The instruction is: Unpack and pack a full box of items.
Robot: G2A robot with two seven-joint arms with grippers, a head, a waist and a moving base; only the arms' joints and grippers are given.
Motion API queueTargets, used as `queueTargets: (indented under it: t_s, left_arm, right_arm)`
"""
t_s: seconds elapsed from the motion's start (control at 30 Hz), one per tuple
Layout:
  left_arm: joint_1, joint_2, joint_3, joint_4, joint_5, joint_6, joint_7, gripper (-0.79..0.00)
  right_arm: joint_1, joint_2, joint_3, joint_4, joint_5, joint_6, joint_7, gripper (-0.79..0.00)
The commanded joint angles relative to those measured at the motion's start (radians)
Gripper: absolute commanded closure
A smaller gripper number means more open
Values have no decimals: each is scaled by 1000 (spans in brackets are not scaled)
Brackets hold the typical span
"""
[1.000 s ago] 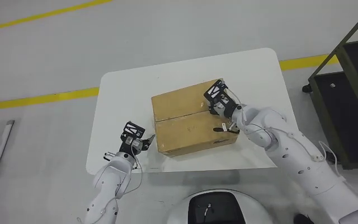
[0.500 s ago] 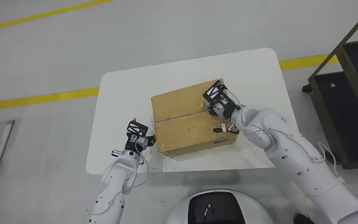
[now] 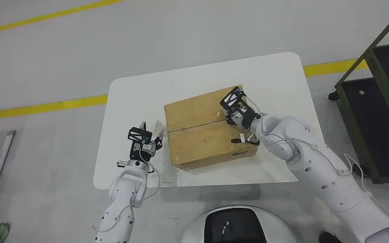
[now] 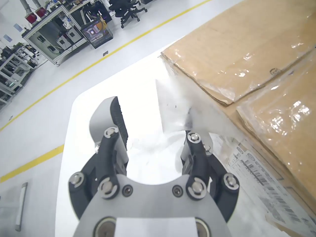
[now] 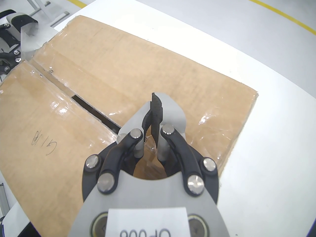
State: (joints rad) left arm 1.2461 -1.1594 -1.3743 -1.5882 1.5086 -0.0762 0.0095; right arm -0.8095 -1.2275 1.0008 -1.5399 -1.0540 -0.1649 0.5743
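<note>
Plainly the risk sits at the left gripper [image 4: 152, 114]. Its jaws stand wide apart, and the loose strip of clear tape [image 4: 172, 104] rising from the end of the brown cardboard box [image 3: 203, 130] merely leans on one finger, so it may cling, tear or flop back. The box lies mid-way on the white table [image 3: 134, 97], flaps down. The right gripper [image 5: 155, 101], pinched closed, hangs over the box top beside the seam. The box's contents are hidden, and whether the right gripper traps any film is unclear.

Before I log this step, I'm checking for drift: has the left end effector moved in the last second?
Yes. Against the box, the left end effector shifted along its end toward the table's far edge.
</note>
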Motion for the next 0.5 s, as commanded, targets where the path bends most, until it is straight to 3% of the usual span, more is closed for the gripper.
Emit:
queueTargets:
  t_s: [0.0,0.47]
  left_arm:
    - [3,-1,-8,-9,-10,7,1,-785]
    - [-38,-10,-16,-43,-27,36,-3,-785]
  right_arm:
    - [2,-1,0,4,1,-1,-2,0]
    - [7,-11,9,21,18,-23,0,0]
